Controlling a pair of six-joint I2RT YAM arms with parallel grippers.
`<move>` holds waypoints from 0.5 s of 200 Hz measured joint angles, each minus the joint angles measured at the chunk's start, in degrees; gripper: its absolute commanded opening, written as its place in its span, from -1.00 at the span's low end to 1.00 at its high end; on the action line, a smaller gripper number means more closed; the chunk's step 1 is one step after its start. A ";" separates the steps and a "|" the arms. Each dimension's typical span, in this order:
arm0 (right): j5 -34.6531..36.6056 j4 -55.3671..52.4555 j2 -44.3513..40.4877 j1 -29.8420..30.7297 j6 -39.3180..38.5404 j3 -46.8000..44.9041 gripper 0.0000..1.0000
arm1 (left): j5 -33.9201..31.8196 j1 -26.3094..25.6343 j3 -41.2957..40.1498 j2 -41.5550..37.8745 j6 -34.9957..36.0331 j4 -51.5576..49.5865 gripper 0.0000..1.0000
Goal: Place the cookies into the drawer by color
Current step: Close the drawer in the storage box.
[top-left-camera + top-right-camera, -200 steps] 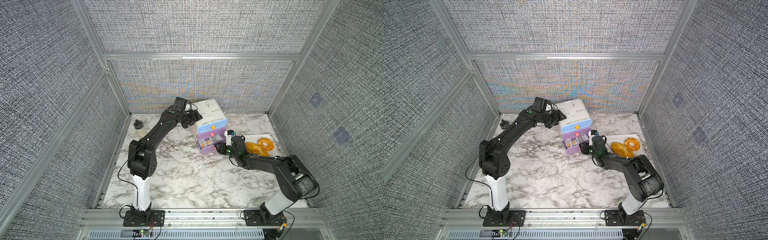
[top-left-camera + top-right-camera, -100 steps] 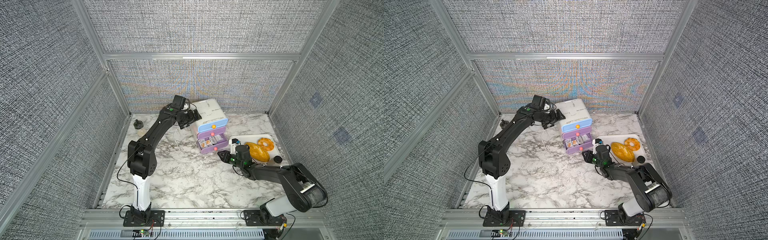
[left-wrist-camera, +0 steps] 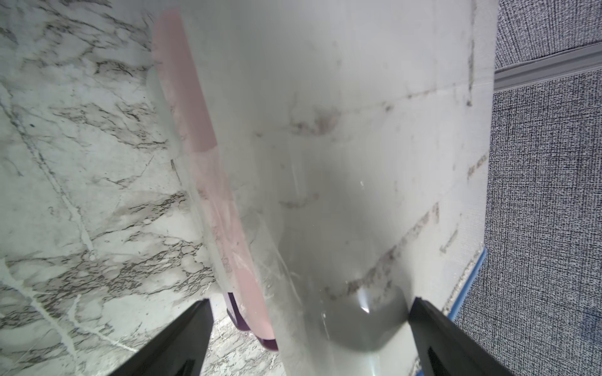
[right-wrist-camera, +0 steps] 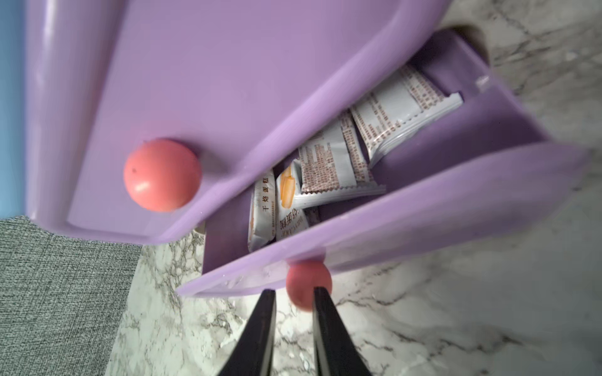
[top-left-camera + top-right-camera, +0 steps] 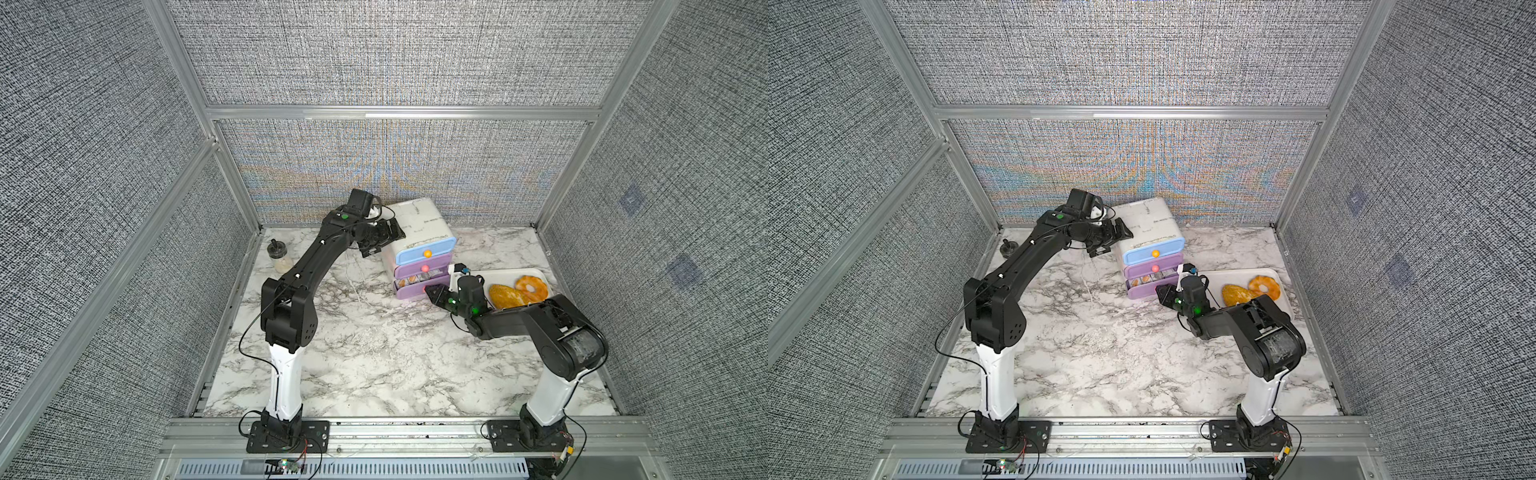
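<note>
Left gripper (image 5: 385,244), jaws spread wide beside drawer cabinet (image 5: 419,220) at frame centre, likely steadying it; right gripper (image 4: 293,301), jaws narrowed at open bottom drawer (image 4: 423,208) knob (image 4: 304,281), grip indeterminate, white cookies (image 4: 325,169) inside.

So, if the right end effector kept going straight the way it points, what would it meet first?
The pink knob of the pulled-out bottom drawer, just ahead of the right end effector in the wrist view. They may be touching; depth is unclear.

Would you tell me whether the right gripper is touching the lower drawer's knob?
Cannot tell. In the right wrist view one finger overlaps the knob; the other shows a gap beside it.
</note>
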 measured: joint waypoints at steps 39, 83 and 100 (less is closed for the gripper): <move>-0.28 6.14 -2.43 0.59 3.93 -6.56 -0.49 | 0.85 0.31 -0.81 -0.31 0.20 0.33 0.98; 0.42 9.18 -0.13 2.45 7.02 -7.50 -0.50 | 0.83 0.57 -0.83 -0.66 0.31 0.24 0.98; 0.35 9.90 2.99 2.47 7.52 -5.18 -0.51 | 0.85 0.70 -0.83 -0.72 0.44 0.22 0.98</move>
